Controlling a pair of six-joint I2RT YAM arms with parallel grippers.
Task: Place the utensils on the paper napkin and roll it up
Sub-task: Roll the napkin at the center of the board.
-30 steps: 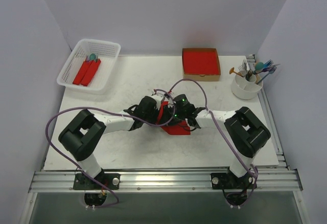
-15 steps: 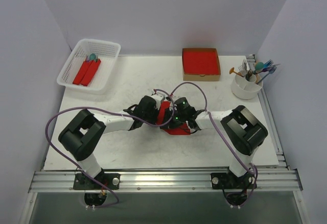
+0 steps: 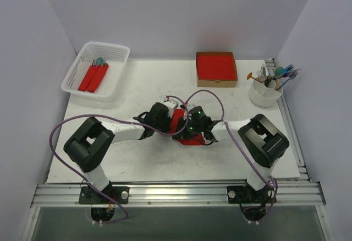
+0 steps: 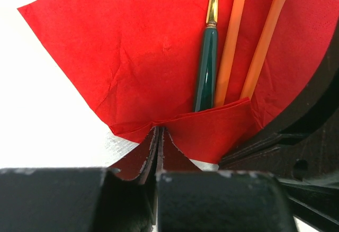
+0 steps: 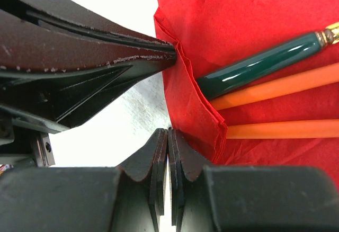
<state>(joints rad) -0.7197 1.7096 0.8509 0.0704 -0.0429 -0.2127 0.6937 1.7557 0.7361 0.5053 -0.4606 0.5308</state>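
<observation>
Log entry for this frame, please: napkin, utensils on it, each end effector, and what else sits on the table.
napkin: red, spread out, one edge folded over the handle ends
utensils on napkin: one teal handle, two orange handles, side by side
left end effector: shut, pinching the folded edge
right end effector: shut, beside the fold, nothing visibly held
elsewhere: basket with red rolls, white cup

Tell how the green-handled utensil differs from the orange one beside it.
The green-handled utensil is dark and glossy; the orange one is lighter. The green one is thicker with a gold neck; the orange one slimmer, plain. Both lie on the red napkin, ends under its fold.
</observation>
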